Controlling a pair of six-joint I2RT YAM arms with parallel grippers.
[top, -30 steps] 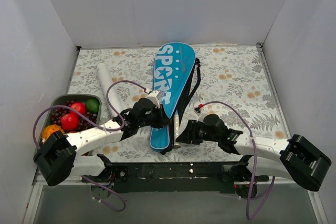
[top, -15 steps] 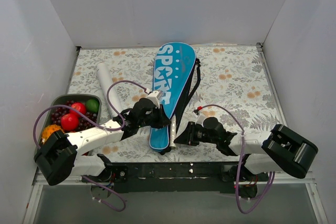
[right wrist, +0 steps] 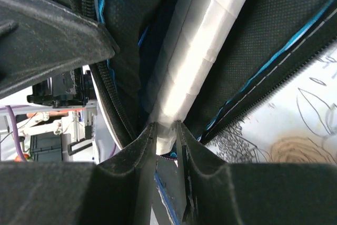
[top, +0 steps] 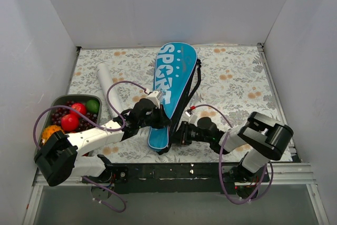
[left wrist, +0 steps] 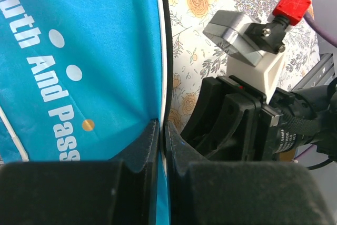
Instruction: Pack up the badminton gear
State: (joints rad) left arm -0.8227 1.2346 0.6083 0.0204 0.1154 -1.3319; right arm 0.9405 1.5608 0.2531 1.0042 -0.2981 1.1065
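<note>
The blue cover [top: 171, 75] lettered "SPORT" lies lengthwise mid-table, its narrow end toward the arms. My left gripper [top: 158, 121] is shut on that end's edge; the left wrist view shows blue fabric [left wrist: 79, 77] pinched between the fingers [left wrist: 162, 130]. My right gripper [top: 178, 134] sits at the cover's opening, to the right of the left one. In the right wrist view it [right wrist: 165, 130] is nearly shut and presses against the end of a white-taped racket handle [right wrist: 205, 40] that runs into the cover's black lining [right wrist: 274, 19]. The racket heads are hidden. A white tube [top: 108, 85] lies at the left.
A dark tray [top: 58, 101] of colourful fruit stands at the left edge, beside the left arm's base. White walls enclose the floral table on three sides. The right gripper's body [left wrist: 237, 125] is close to the left fingers.
The right arm has slid left to the cover's opening and its jaws have nearly closed and push against the racket handle. The handle, earlier lying exposed beside the cover, is now mostly inside it. The left gripper has stayed put.
</note>
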